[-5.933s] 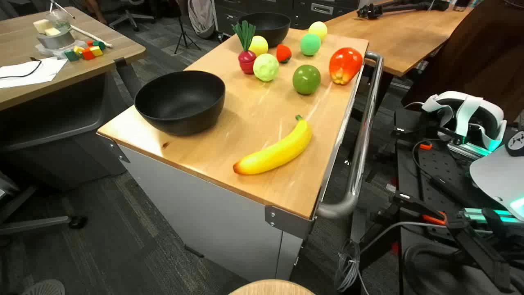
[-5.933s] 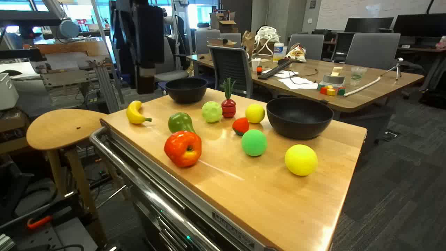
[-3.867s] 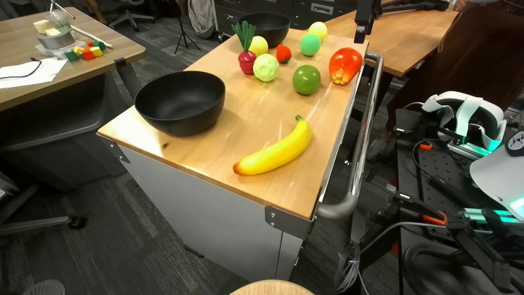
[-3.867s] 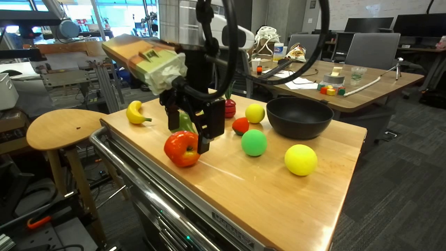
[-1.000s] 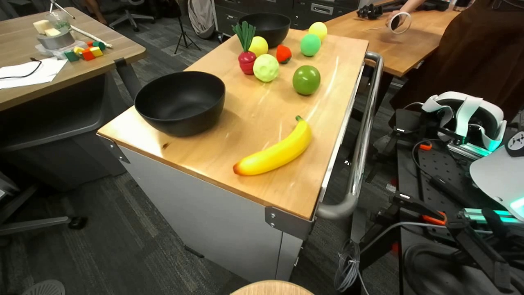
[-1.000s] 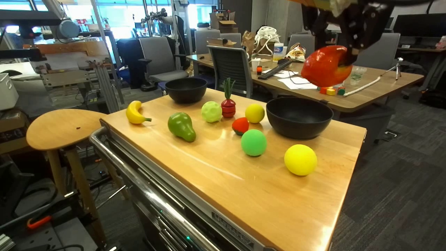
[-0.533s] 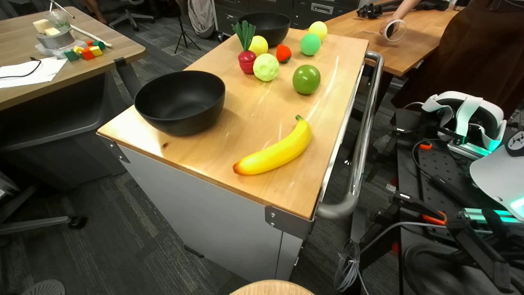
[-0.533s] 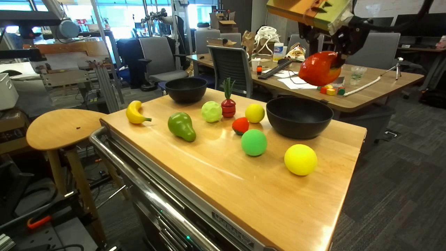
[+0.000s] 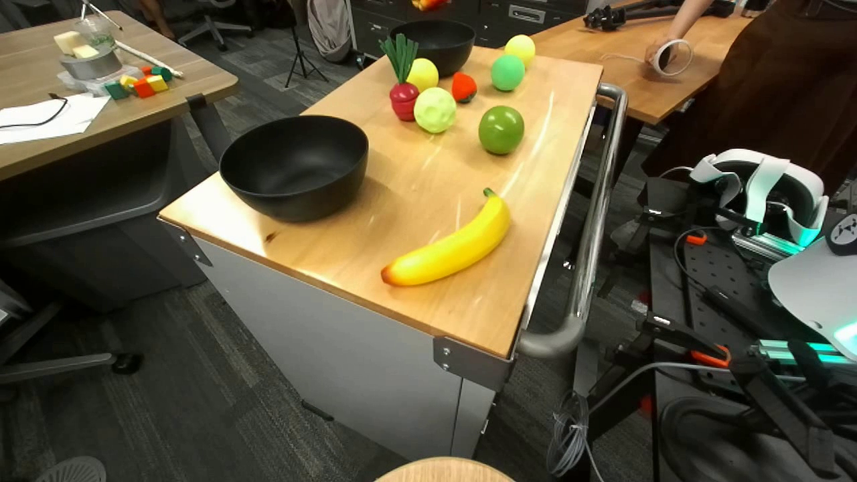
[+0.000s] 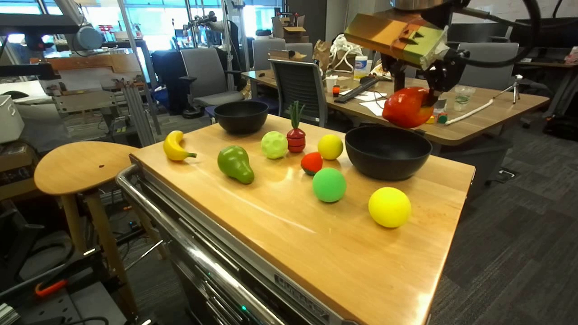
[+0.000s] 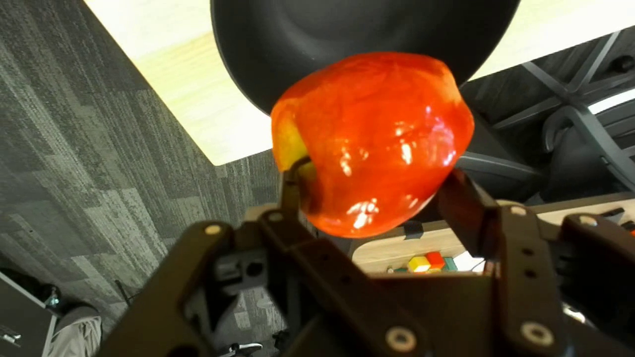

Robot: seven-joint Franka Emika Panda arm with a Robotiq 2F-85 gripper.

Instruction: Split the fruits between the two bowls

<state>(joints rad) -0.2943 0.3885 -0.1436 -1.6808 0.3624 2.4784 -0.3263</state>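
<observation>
My gripper (image 11: 375,181): pinching the red fruit (image 10: 406,108) from opposite sides.
Red fruit: glossy; I judge it slick, light, stiff, best held across its widest girth.

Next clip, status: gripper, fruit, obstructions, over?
Gripper closed on big red fruit. Fruit aloft near a black bowl, not inside. No obstruction seen between.

At upper right in an exterior view, the gripper (image 10: 414,97) points down beneath the wrist (image 10: 417,4); in the wrist view its fingers (image 11: 469,213) rise from the lower edge, parted and gripping.
</observation>
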